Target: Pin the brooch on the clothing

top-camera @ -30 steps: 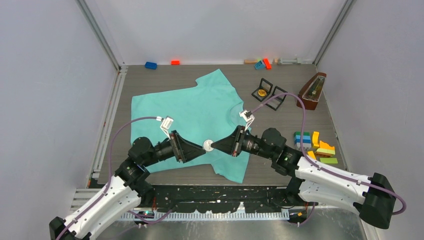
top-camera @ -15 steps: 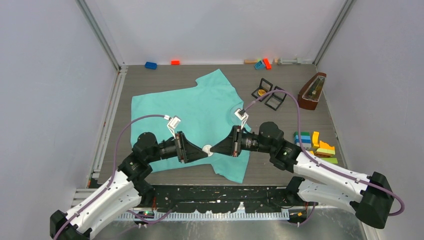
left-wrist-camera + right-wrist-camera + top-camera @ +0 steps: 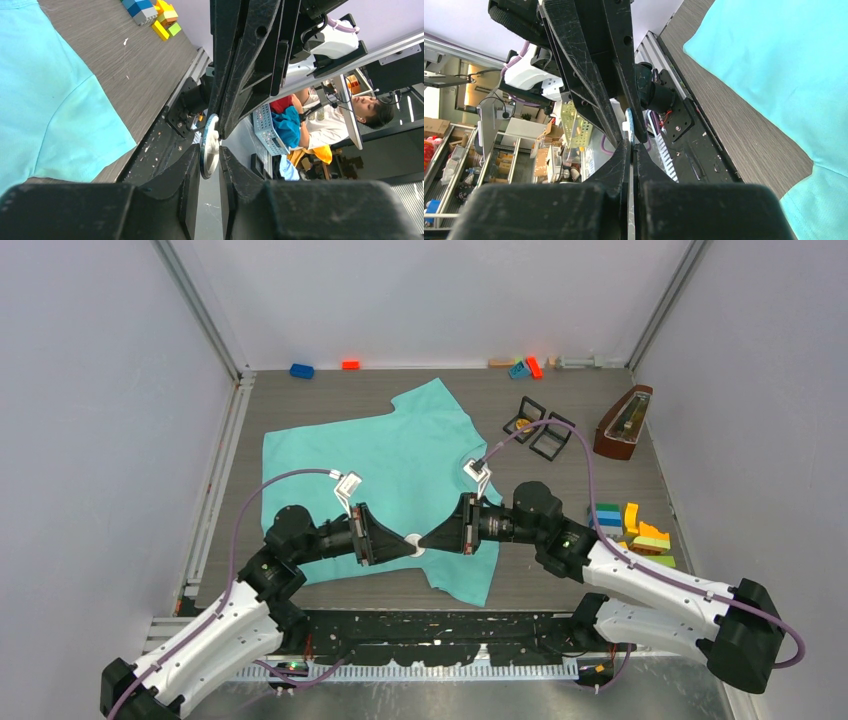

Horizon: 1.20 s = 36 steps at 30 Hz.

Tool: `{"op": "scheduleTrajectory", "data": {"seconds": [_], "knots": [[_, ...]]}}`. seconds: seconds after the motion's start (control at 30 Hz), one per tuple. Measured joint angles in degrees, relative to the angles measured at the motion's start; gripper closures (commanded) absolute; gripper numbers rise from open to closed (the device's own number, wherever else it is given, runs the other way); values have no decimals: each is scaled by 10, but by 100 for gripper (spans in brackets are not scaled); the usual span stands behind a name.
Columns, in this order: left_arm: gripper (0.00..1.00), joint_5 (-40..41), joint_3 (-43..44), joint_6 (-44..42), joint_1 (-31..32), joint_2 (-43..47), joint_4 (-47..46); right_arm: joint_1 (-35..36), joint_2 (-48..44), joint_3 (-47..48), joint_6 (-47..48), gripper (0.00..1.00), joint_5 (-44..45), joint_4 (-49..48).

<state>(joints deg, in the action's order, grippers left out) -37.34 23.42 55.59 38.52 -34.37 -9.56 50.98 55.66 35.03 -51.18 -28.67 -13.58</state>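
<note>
The clothing (image 3: 380, 460) is a turquoise T-shirt lying flat on the grey table. Above its lower hem my two grippers meet tip to tip. Between them is the brooch (image 3: 414, 544), a small white round disc. My right gripper (image 3: 424, 539) is shut on the disc's edge, which shows as a thin pale strip (image 3: 628, 122) at its tips (image 3: 630, 144). My left gripper (image 3: 407, 543) comes from the left. In the left wrist view the brooch (image 3: 209, 145) stands edge-on, with the left gripper (image 3: 210, 156) part open around it, a finger beside each face. The shirt (image 3: 45, 100) lies below.
Coloured toy blocks (image 3: 635, 535) sit at the right beside the right arm. A brown metronome (image 3: 623, 422) and two black frames (image 3: 535, 427) stand at the back right. Small blocks (image 3: 301, 370) line the back wall. The metal rail (image 3: 400, 625) runs along the near edge.
Both grippers have barely moved over the shirt's hem. The left jaws have narrowed from half open to closing on the brooch. The right grip is unchanged.
</note>
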Motion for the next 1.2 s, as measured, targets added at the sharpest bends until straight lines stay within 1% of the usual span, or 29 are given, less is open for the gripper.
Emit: {"op": "scheduleTrajectory", "data": {"seconds": [0.17,0.47,0.5,0.53,0.6,0.63,0.7,0.8,0.87,0.97,1.2], "knots": [[73,0,0,1,0,1,0,0,0,0,3,100,0,7],[77,0,-4,1,0,8,0,-1,-8,0,6,100,0,21],[79,0,-4,1,0,9,0,-1,-9,0,7,100,0,21],[83,0,-4,1,0,10,1,-1,-10,0,7,100,0,22],[98,0,-4,2,0,12,1,-1,-12,0,8,100,0,22],[100,1,-4,0,0,14,2,-1,-13,0,9,100,-2,21],[100,1,-5,3,0,14,2,-1,-15,1,13,100,-3,21],[100,-1,-5,4,0,13,2,-1,-15,1,15,83,-6,23],[100,-2,-5,5,0,13,1,-1,-15,1,14,78,-9,23],[100,-2,-5,5,0,14,0,-1,-11,1,11,73,-15,18],[100,-2,-5,5,0,23,1,-1,8,1,-5,72,-30,-6]]}}
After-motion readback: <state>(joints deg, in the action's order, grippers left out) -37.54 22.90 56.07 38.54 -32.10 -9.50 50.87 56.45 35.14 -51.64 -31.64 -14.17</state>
